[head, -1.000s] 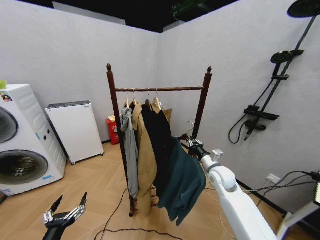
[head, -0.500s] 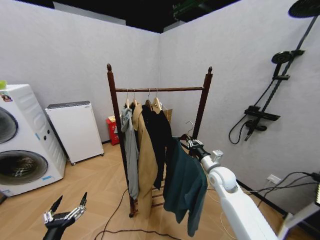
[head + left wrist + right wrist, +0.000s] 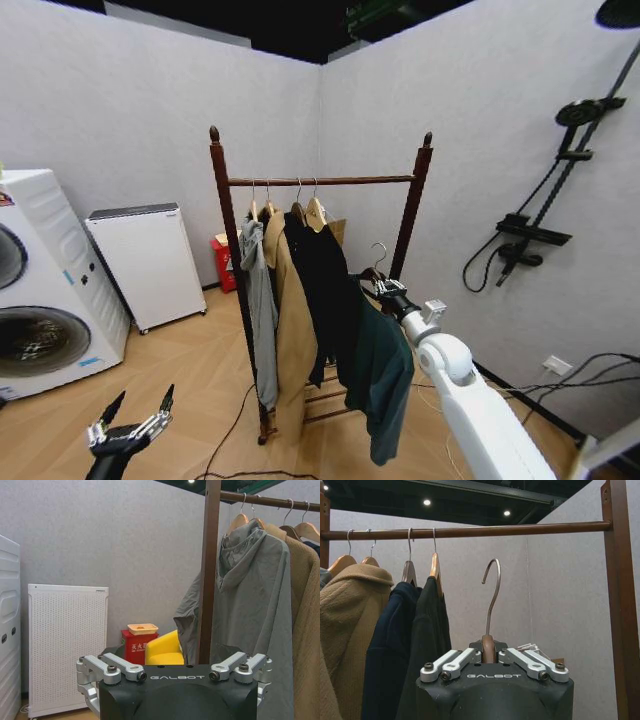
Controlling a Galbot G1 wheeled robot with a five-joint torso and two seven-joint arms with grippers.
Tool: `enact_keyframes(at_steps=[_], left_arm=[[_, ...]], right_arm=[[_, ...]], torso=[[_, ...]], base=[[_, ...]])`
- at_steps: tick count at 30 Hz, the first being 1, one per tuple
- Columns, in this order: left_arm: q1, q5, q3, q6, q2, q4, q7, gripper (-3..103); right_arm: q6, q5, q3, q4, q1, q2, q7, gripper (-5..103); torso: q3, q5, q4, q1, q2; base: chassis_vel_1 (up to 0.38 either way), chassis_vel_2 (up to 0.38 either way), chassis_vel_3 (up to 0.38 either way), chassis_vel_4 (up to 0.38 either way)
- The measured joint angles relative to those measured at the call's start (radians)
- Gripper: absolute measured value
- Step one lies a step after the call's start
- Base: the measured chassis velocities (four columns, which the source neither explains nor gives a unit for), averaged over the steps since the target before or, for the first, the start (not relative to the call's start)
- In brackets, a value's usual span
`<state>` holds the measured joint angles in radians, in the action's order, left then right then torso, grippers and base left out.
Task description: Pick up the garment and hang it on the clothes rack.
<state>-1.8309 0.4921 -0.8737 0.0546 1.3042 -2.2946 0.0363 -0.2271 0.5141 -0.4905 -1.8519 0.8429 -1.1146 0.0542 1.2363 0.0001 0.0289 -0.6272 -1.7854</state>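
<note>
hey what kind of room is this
Probably a mock laundry or bathroom test space: a washing machine, a wall shower set, and a wooden clothes rack with coats.

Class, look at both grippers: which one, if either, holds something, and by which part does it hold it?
The right gripper holds the garment by its hanger's neck, just below the metal hook. The left gripper is open and holds nothing.

My teal garment (image 3: 380, 375) dangles from its hanger at five o'clock of the reddish-brown clothes rack (image 3: 318, 181), hook upright below its bar.
</note>
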Motion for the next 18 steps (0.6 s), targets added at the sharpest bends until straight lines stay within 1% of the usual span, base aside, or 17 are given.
enact_keyframes(at_steps=[7,15,18], left_arm=[[0.000,0.000,0.000,0.000,0.000,0.000,0.000,100],[0.000,0.000,0.000,0.000,0.000,0.000,0.000,100],[0.000,0.000,0.000,0.000,0.000,0.000,0.000,100]], right_arm=[[0.002,-0.001,-0.005,0.002,0.002,-0.002,0.003,9],[0.002,-0.001,-0.012,-0.001,0.013,-0.001,0.001,9],[0.002,-0.001,-0.014,-0.004,0.016,0.001,-0.002,9]], torso=[[0.000,-0.0001,0.0001,0.000,0.000],[0.000,0.0000,0.0000,0.000,0.000],[0.000,0.0000,-0.0005,0.000,0.000]], base=[[-0.060,0.057,0.062,-0.066],[-0.050,0.092,0.104,-0.051],[-0.011,0.098,0.117,-0.025]])
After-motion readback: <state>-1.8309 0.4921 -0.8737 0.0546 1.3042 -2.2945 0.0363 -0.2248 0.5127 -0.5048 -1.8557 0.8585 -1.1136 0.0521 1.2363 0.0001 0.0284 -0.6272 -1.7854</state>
